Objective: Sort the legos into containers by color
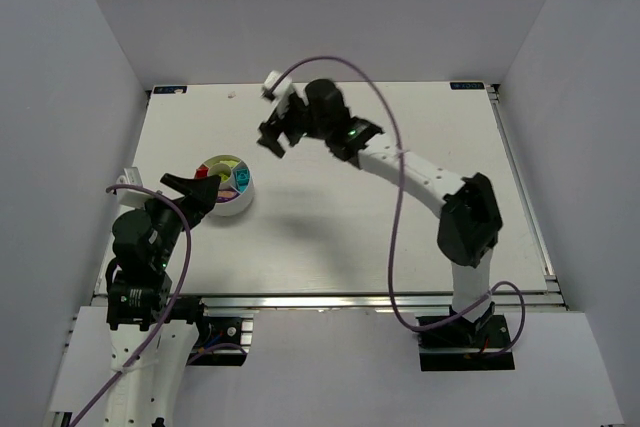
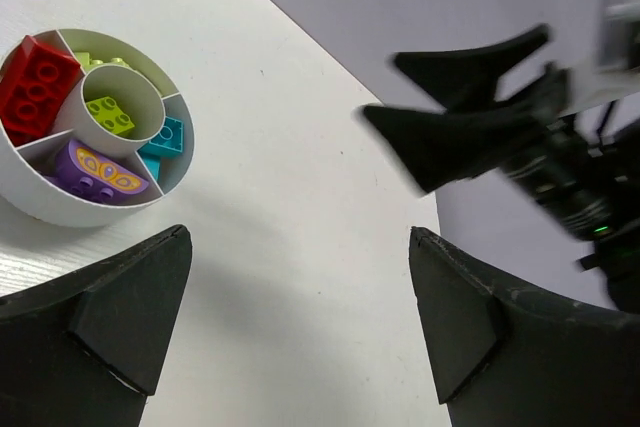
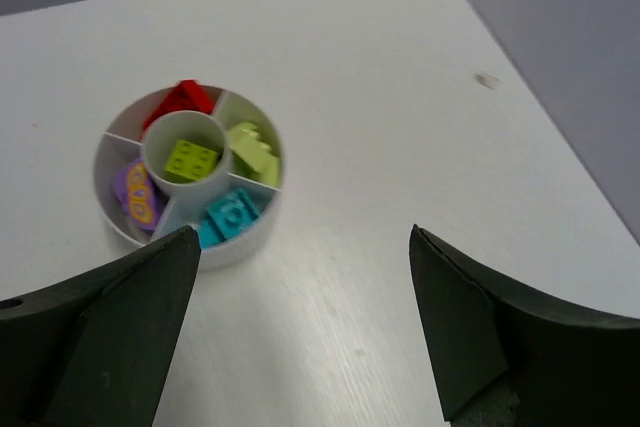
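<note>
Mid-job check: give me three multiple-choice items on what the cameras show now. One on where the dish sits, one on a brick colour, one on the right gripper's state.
1. Where does the dish sit?
A. beside the left arm
B. at the far right corner
C. under the right arm's base

2. What colour is the brick in the dish's middle cup?
A. red
B. teal
C. lime green

3. The right gripper is:
A. shut on a brick
B. open and empty
C. out of view

Answers:
1 A, the top view shows it just ahead of that arm.
2 C, both wrist views show lime there.
3 B, its fingers stand wide apart with nothing between them.
</note>
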Tool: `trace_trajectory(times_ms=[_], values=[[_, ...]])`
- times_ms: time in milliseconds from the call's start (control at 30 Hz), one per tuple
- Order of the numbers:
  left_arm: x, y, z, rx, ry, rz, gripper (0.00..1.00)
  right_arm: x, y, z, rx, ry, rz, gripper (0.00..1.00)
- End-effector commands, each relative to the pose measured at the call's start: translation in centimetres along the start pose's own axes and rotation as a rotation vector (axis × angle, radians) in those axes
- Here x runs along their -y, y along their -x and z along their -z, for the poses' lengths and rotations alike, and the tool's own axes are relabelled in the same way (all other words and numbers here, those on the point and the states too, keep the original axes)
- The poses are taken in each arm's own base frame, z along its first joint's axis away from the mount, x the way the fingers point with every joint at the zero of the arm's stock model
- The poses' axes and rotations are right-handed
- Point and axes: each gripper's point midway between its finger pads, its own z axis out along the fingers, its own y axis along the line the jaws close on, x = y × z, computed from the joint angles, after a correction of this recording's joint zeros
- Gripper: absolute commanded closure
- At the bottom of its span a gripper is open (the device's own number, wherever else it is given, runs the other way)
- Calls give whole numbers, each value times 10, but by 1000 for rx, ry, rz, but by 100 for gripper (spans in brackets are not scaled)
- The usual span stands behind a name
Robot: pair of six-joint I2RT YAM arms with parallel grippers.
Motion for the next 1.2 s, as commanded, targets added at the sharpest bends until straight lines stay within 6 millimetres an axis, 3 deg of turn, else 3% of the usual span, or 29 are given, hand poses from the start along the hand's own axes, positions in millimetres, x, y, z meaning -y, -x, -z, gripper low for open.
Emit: trace_trajectory(times_ms=[0,67,100,133,167,267,300,333,367,400,433,467,500,667,833,1167], values=[[8,8,5,19,-17,-27,2,71,-4,68,-95,-118,-181,11],[9,6,4,10,-26,-27,2,84,-21,98,-165,-127,-325,11],[8,4,3,2,-27,-29,2,109,-33,118,-185,-173,-372,11],[11,4,2,-1,-41,-25,2,115,-33,135,-191,-189,-397,11],[12,3,1,-5,-48,-22,2,127,-54,157,-231,-220,-447,11],[15,-1,-1,-23,-78,-15,2,143,-56,208,-210,-289,-444,11],[16,-1,-3,-26,-83,-14,2,141,-76,216,-229,-296,-444,11],[16,-3,-4,-33,-86,-12,2,139,-64,234,-194,-324,-419,11],[17,-5,-4,-41,-93,-12,2,144,-69,247,-190,-360,-419,11],[18,-5,-6,-44,-97,-13,2,140,-87,252,-207,-375,-433,11],[18,-6,-7,-50,-97,-12,2,137,-81,263,-190,-406,-420,11],[19,-7,-7,-55,-103,-11,2,139,-88,271,-206,-460,-419,11],[19,-7,-9,-57,-105,-10,2,133,-102,274,-231,-474,-434,11],[20,-9,-10,-72,-112,-7,2,127,-114,298,-264,-580,-444,11],[20,-11,-10,-82,-110,-6,2,126,-113,308,-251,-632,-452,10],[19,-10,-6,-77,-104,-7,2,118,-113,309,-242,-617,-461,11]])
